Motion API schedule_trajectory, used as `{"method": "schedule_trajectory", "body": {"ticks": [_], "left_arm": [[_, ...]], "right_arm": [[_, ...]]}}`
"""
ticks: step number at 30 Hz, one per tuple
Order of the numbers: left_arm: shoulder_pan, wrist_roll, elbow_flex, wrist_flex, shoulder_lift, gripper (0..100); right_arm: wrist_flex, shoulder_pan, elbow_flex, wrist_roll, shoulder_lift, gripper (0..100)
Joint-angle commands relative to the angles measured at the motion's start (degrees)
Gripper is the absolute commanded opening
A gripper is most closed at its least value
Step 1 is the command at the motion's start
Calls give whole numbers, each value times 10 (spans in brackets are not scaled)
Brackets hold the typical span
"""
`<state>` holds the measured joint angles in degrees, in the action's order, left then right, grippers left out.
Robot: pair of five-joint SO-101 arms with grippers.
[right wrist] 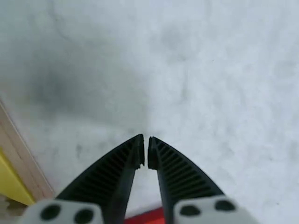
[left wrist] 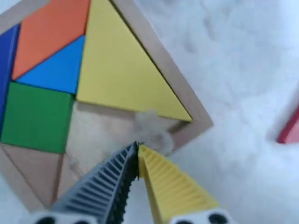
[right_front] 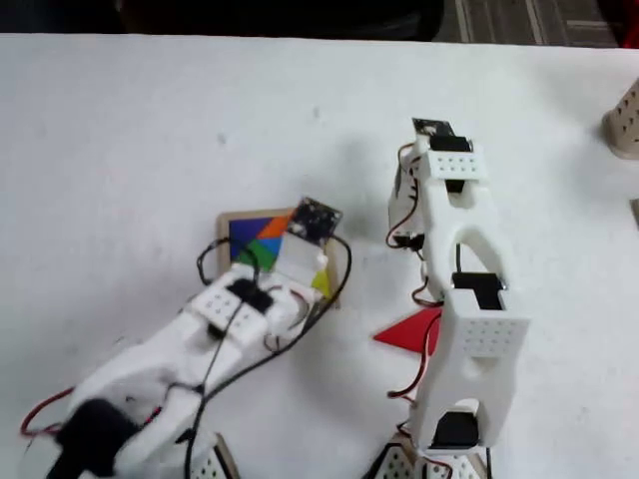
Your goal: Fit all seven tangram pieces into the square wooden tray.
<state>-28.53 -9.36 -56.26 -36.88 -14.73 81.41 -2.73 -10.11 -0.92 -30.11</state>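
Observation:
The square wooden tray (left wrist: 196,122) holds a large yellow triangle (left wrist: 119,70), an orange piece (left wrist: 49,30), a light blue triangle (left wrist: 58,70), a green square (left wrist: 35,116) and a dark blue piece (left wrist: 7,70). Bare wood (left wrist: 100,135) shows beside the green square. My left gripper (left wrist: 138,147) is shut and empty, its tips just above that bare wood near the yellow triangle's edge. In the high view the left arm (right_front: 235,309) covers much of the tray (right_front: 245,222). A red triangle (right_front: 409,331) lies on the table, partly under the right arm (right_front: 464,299). My right gripper (right wrist: 145,142) is shut over bare table beside the tray's edge (right wrist: 21,163).
The white table (right_front: 150,130) has free room at the left and back. A beige object (right_front: 624,120) stands at the right edge. Perforated white arm bases (right_front: 399,464) sit at the front edge. The table's far edge runs along the top.

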Motion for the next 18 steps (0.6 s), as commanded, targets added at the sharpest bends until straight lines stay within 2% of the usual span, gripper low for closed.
{"method": "schedule_trajectory", "body": {"ticks": [1,8,11,18], "left_arm": [[24,-5,77,16,67,24],[19,-6,120,22,115,24],[23,-6,117,69,116,24],[24,-6,95,123,113,24]], "right_arm": [[-6,-2,-24,-6,7,18],[-5,-2,-24,-6,10,18],[-5,-2,-24,-6,10,18],[-4,-2,-24,-6,10,18]]}}
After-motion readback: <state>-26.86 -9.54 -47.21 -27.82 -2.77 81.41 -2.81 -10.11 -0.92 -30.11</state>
